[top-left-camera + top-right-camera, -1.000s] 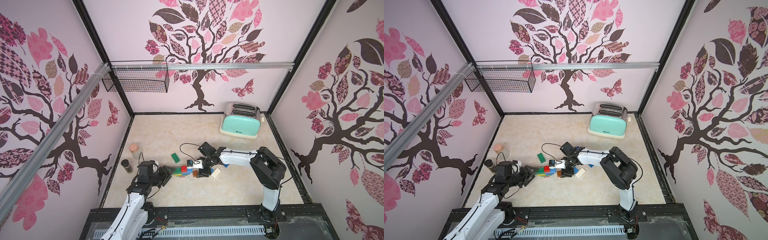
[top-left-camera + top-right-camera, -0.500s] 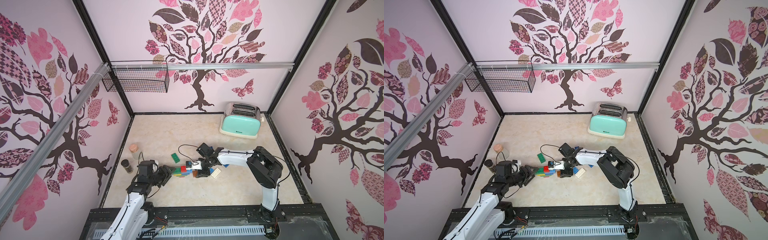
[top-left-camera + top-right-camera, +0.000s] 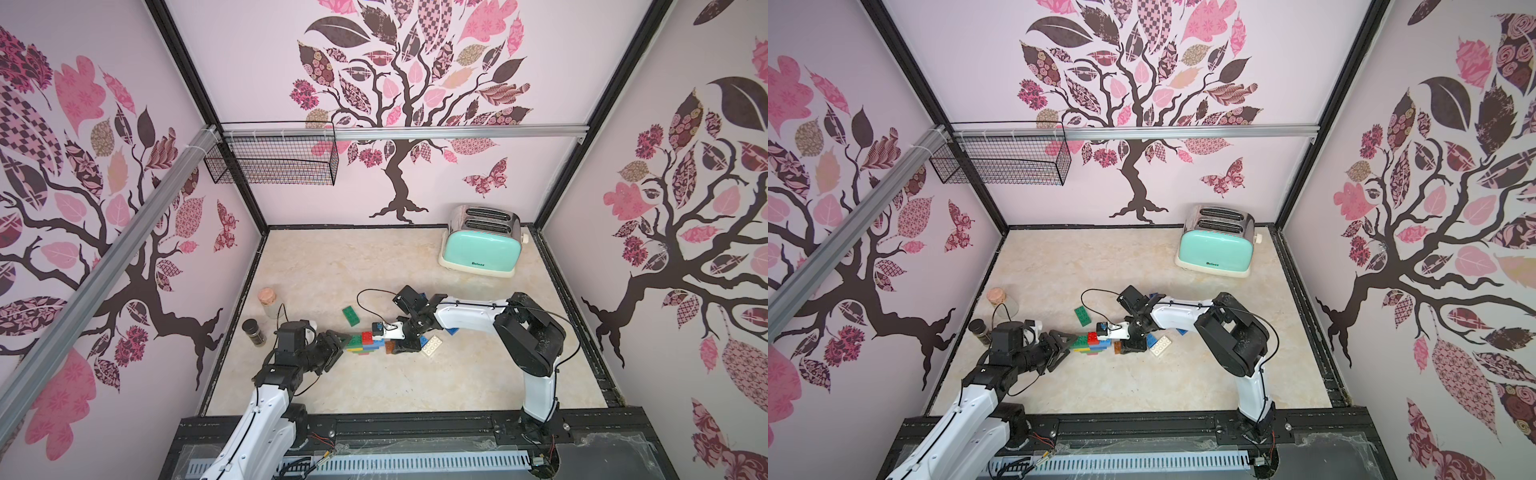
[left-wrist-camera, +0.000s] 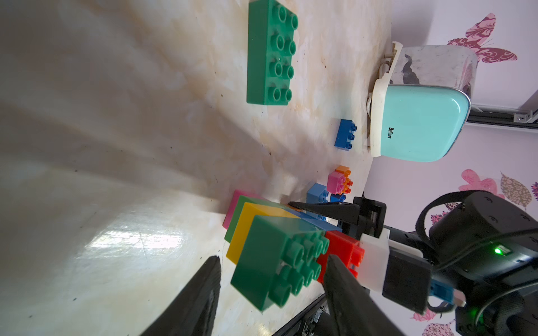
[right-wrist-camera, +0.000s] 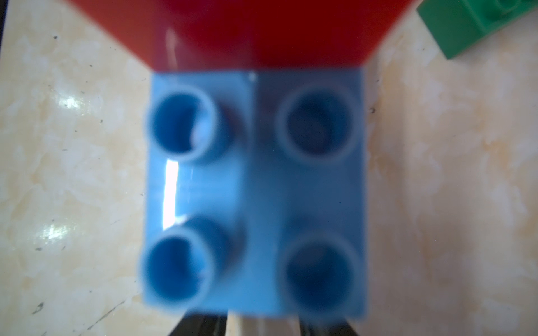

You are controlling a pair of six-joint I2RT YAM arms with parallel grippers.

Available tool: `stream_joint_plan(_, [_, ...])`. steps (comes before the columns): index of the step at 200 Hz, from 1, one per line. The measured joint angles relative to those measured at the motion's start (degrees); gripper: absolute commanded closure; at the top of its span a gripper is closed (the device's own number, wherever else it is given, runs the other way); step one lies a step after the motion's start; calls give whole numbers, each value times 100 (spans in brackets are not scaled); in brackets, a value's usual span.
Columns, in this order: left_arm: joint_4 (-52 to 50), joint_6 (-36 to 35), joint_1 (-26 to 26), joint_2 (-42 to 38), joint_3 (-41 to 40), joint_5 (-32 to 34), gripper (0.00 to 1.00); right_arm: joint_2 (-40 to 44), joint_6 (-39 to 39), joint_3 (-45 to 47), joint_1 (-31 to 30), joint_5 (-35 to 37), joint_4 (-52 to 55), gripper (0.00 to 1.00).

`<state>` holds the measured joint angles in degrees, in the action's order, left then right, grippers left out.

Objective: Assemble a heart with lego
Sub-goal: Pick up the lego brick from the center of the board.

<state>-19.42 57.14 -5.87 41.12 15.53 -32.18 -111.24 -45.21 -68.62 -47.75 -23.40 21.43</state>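
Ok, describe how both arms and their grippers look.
The left arm and right arm share glossy white link shells, bulky black joint housings and thin black cables looping alongside. The left gripper and right gripper have black, tapered fingers. A white bracket carries a black camera box at the right wrist, where a green light glows.

Brick stack [image 3: 365, 343] centre front; loose brick [image 3: 351, 314] just behind it; toaster [image 3: 482, 249] back right; jar [image 3: 254, 331] left.

Top views bright, even, sharp; wide-angle bending at edges. Left wrist: glare patch on table [image 4: 134, 241], soft shadows. Right wrist: blue brick [image 5: 253, 189] defocused, glare streak.
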Motion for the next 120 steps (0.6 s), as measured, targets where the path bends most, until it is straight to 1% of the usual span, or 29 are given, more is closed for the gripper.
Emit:
stream_joint_plan(70, [-11,0,11,-17,0,2,40,203,9,9,199,-17,42,63])
stream_joint_plan(100, [-37,0,11,-48,0,2,40,186,59,-7,302,170,28,62])
stream_joint_plan(120, [-42,0,11,-48,0,4,40,31,138,-162,330,273,57,61])
